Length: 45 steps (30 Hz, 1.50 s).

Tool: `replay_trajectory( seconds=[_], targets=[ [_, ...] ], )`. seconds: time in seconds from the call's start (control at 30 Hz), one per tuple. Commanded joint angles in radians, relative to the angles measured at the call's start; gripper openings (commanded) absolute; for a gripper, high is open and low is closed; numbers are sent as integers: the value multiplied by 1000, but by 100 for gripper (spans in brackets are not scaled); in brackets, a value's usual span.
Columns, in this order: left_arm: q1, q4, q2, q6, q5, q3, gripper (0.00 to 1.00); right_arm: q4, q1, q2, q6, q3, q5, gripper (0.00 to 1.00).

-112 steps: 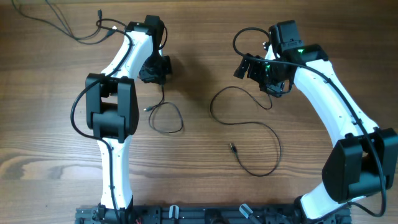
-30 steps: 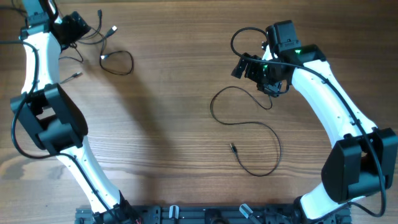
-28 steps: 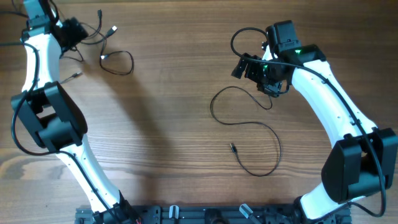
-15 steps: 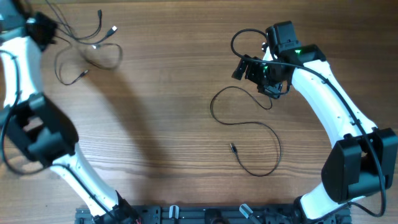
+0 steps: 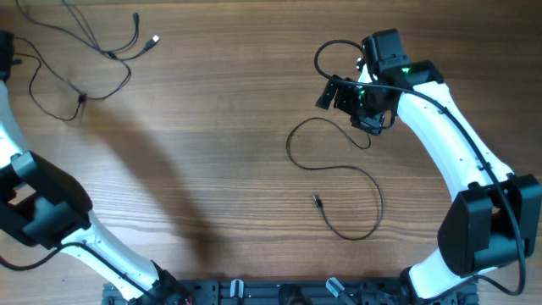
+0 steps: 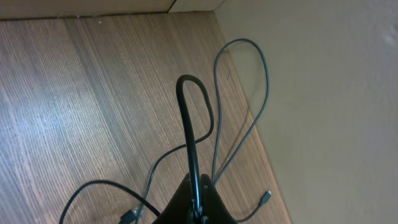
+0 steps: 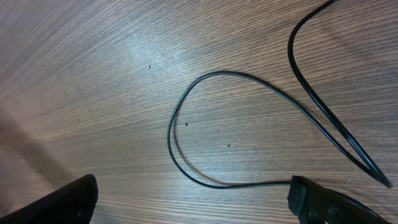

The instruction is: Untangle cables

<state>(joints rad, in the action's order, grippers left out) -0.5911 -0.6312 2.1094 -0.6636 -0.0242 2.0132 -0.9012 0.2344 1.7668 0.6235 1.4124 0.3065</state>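
The left gripper [image 6: 196, 208], seen from its own wrist camera, is clamped tight on a thin black flexible cable [image 6: 186, 99]. The cable rises from the fingers in a narrow upright loop above the brown wood-grain table [image 6: 74, 93]. More thin black cords [image 6: 245, 93] trail beside it and reach past the table's edge over a plain beige surface, one ending in a small plug [image 6: 265, 197]. From overhead, these cords lie at the table's upper left, and the white left arm [image 5: 42, 212] runs off the left edge.

The right gripper [image 7: 193, 199] hangs with its black fingers [image 7: 71, 198] spread wide, holding nothing. Below it lies a curved loop of a second long black cable [image 7: 170, 134]. Overhead, that cable lies alone at centre right, its plug end [image 5: 316, 201] free on the wood.
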Motion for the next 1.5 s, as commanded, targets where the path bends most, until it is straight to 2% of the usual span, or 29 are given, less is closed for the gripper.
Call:
replay_trajectory(
  seconds=[0.0,0.03,0.07,0.13,0.23,0.5,0.57,0.6,0.67,0.77,0.8,0.83,0.87,1.17,1.3,1.47],
  targets=[
    [-3,11,53,5,34,1,69,-9,5,-5,5,-1,2,100],
    [-3,6,64,34,34,1,93,-8,5,-5,5,-1,2,100],
    [-3,-9,73,71,34,1,100,-8,5,-5,5,-1,2,100],
    [-3,-21,78,115,26,1,100,-9,5,-5,5,-1,2,100],
    [-2,-33,78,336,-95,1,100,-9,6,-5,5,-1,2,100],
    [16,-76,22,343,-119,1,99,4,86,-5,5,-1,-39,100],
    [51,-60,17,346,-283,1,96,27,107,-5,6,-1,-47,100],
    [74,-57,24,343,-309,1,93,32,112,-5,8,-1,-47,100],
    [117,-58,33,343,-307,1,88,33,116,-5,8,-1,-47,100],
    [193,-59,54,342,-243,1,73,25,116,-5,8,-1,-46,100],
    [212,-69,64,342,-174,1,65,25,116,-5,8,-1,-46,100],
    [225,-79,77,342,-116,1,43,25,116,-5,8,-1,-46,100],
    [236,-93,100,342,-47,0,6,24,116,-5,7,-1,-46,100],
    [208,-75,297,346,-19,0,4,10,116,-5,8,-1,-47,100],
    [188,-69,326,346,4,0,6,0,116,-5,8,-1,-47,100],
    [106,-118,328,343,4,-1,4,-5,116,-5,8,-1,-46,100]
  ],
)
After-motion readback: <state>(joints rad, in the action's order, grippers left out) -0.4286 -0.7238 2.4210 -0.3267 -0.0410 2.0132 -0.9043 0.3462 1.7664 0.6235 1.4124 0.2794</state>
